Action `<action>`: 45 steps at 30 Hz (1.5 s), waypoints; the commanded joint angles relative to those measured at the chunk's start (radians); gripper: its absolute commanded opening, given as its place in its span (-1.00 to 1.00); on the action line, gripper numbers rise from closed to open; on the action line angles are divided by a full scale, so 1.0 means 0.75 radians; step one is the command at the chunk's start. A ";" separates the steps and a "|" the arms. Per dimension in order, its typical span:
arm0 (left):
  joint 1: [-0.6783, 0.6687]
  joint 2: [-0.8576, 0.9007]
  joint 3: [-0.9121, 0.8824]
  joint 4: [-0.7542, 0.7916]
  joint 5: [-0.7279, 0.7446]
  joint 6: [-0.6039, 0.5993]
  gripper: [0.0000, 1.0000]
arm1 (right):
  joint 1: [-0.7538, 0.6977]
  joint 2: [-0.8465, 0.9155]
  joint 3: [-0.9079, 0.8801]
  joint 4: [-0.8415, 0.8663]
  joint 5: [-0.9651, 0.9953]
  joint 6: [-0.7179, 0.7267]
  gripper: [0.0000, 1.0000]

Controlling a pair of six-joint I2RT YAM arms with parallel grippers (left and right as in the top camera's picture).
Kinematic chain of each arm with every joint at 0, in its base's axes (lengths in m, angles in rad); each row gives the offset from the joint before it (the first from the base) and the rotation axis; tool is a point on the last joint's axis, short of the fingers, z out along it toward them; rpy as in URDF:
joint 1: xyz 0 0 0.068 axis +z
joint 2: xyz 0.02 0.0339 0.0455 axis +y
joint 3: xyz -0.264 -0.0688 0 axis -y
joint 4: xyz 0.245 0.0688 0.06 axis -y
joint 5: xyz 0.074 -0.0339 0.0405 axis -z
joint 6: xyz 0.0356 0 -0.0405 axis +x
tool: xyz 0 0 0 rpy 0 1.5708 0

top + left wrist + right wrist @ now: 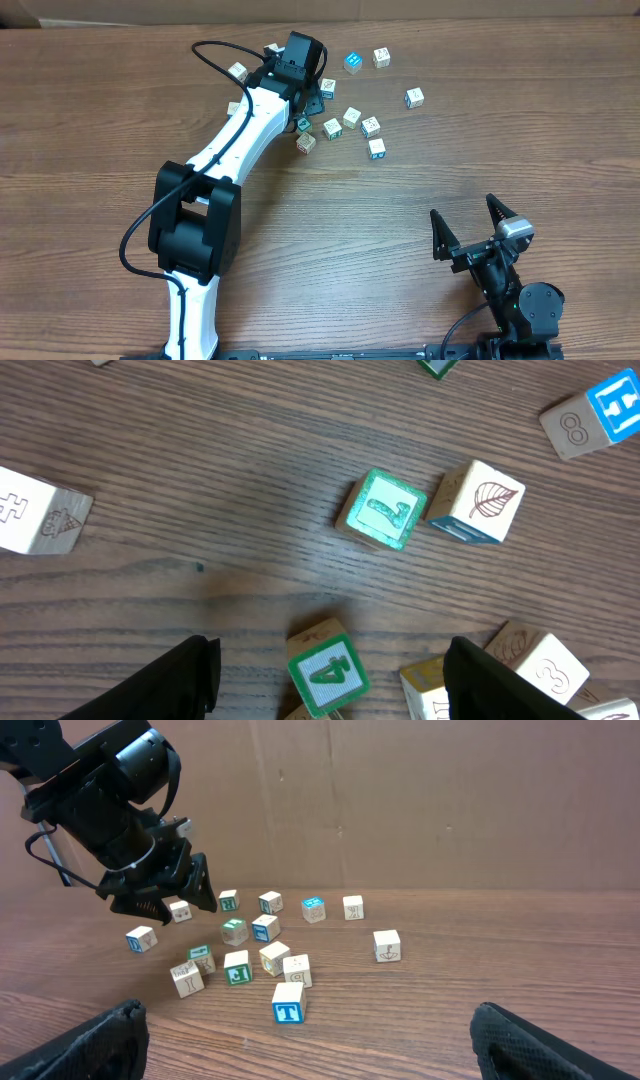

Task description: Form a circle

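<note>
Your left gripper [330,648] fills the bottom edge of its wrist view. Its black fingers [180,685] stand spread, and between them, touching neither, sits a small wooden cube with a green face and a dark green 4 [327,672]. Just beyond that gripper lies a second green-faced cube [385,510], turned askew to the grain. Right against its right side is a pale cube with a leaf drawing [482,500]. Further right of the gripper, at the frame's edge, is a cube with a blue top face [615,405] and an 8 on its side. Well off to the gripper's left sits a lone pale cube with an ice-cream-cone mark [30,510].

From overhead you see the left gripper [308,105] hanging over the far part of the brown wood-grain table [350,220]. The small printed cubes [352,117] lie scattered round it, with no ring formed. A loose clump sits just right of it, and a blue-topped cube [352,62] and a white cube [381,57] lie beyond that. Two more cubes [238,71] lie to its left. Another may sit partly under the white arm [250,125], but you can't make it out from here.

Your right gripper [462,205] sits well apart from the left gripper, at the near right side of the table, its jaws spread wide and holding nothing.
</note>
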 commanded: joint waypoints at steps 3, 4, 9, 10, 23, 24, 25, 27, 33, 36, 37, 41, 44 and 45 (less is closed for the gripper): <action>-0.001 0.027 -0.008 0.016 -0.047 0.002 0.42 | -0.004 -0.011 -0.013 0.008 0.010 -0.006 1.00; -0.001 0.027 -0.008 0.017 -0.047 0.002 0.42 | -0.004 -0.011 -0.013 0.008 0.010 -0.007 1.00; -0.001 0.027 -0.008 0.037 -0.047 0.003 0.43 | -0.004 -0.011 -0.013 0.008 0.010 -0.006 1.00; -0.001 0.027 -0.008 0.040 -0.047 0.002 0.43 | -0.004 -0.011 -0.013 0.008 0.010 -0.007 1.00; -0.001 0.072 -0.008 0.046 -0.040 0.002 0.43 | -0.004 -0.011 -0.013 0.008 0.010 -0.006 1.00; -0.001 0.086 -0.008 0.048 -0.037 0.002 0.42 | -0.004 -0.011 -0.013 0.008 0.010 -0.007 1.00; -0.001 0.091 -0.008 0.049 -0.036 0.002 0.42 | -0.004 -0.011 -0.013 0.008 0.010 -0.006 1.00; -0.001 0.111 -0.008 0.050 -0.029 0.002 0.40 | -0.004 -0.011 -0.013 0.008 0.010 -0.007 1.00; -0.001 0.155 -0.008 0.052 -0.006 0.001 0.32 | -0.004 -0.011 -0.013 0.008 0.010 -0.007 1.00; -0.001 0.155 -0.008 0.051 0.001 0.001 0.12 | -0.004 -0.011 -0.013 0.008 0.010 -0.007 1.00; -0.001 0.155 -0.008 0.052 0.004 0.001 0.10 | -0.004 -0.011 -0.013 0.008 0.010 -0.006 1.00; -0.002 0.155 -0.008 0.046 0.010 0.001 -0.18 | -0.004 -0.011 -0.013 0.008 0.010 -0.007 1.00; -0.002 0.155 -0.008 0.039 0.046 0.002 -0.24 | -0.004 -0.011 -0.013 0.008 0.010 -0.006 1.00; -0.002 0.155 -0.008 0.035 0.057 0.002 -0.25 | -0.004 -0.011 -0.013 0.008 0.010 -0.006 1.00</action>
